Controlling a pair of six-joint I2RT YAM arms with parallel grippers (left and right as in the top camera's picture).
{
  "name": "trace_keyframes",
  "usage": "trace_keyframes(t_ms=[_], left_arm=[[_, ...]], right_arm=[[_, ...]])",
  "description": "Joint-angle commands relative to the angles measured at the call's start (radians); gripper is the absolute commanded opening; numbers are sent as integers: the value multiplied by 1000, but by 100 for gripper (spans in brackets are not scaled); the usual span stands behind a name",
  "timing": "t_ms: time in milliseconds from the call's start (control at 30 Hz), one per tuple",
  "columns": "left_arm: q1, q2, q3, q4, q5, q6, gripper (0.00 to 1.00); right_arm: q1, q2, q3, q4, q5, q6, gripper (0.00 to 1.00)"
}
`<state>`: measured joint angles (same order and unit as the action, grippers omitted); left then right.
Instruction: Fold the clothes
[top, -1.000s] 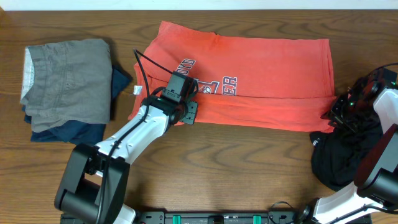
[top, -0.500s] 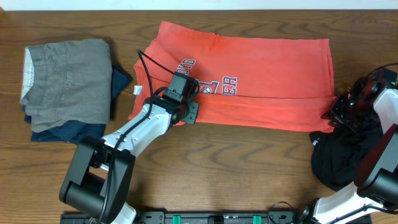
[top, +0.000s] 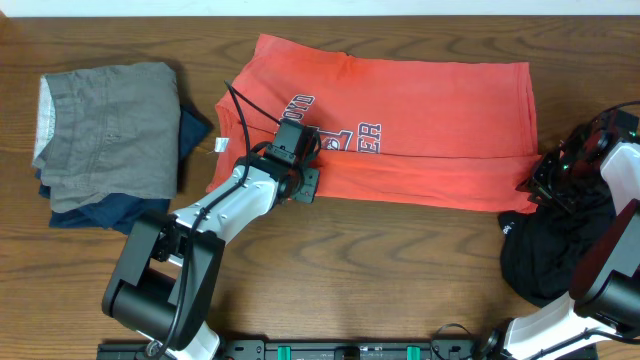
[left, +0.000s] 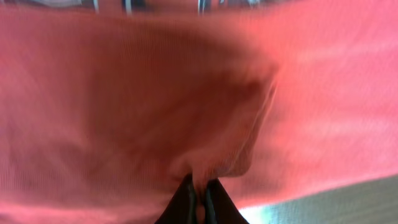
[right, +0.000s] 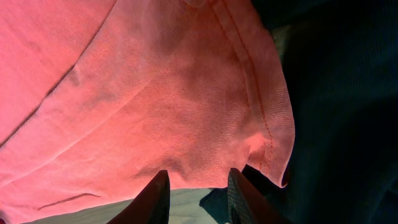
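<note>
Dark wooden tabletop holds the coral-red T-shirt spread from centre toward 12 o'clock, lettering up, with only its near edge seemingly turned over, so I judge the folding barely begun. The black garment is a crumpled heap at 4 o'clock, not yet folded. The left gripper pinches a tuck of the shirt's near edge, and the right gripper sits fingers parted, holding nothing, at the hem corner near 3 o'clock.
</note>
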<state>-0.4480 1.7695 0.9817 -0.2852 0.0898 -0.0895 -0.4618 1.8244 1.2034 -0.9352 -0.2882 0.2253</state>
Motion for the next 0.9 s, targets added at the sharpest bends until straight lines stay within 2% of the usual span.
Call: trace_keyframes(t_ms=[0,133,333,367,400,433,500,600,767,867], left_arm=[[-2,0,13,32,-84,4,6],[-2,-19,92,92,-158,8,5],[-2,-17,150,119,-158,10,8],[-2,-13,150,106,-158,10,16],[-2,-9,150,85,-158,10,33],[-2,-7,149,66,-158,11,44],[-1,-7,148,15,-159,15,56],[12,-14,148,-51,-180,53,63],[68,-39,148,-148,-267,49,64],[135,-44,148,-198,-266,-41,64]], right_arm=[[5,-21,17,-2,3,-14,30],[5,-21,17,-4,3,-14,29],[5,-21,17,-3,4,-14,29],[5,-21,17,-2,4,-14,29],[5,-21,17,-2,4,-14,29],[5,-21,17,-1,3,-14,29],[5,-21,17,-1,3,-14,29],[5,-21,17,-4,3,-14,29],[5,-21,17,-11,3,-19,29],[5,-21,17,-2,-2,-22,29]])
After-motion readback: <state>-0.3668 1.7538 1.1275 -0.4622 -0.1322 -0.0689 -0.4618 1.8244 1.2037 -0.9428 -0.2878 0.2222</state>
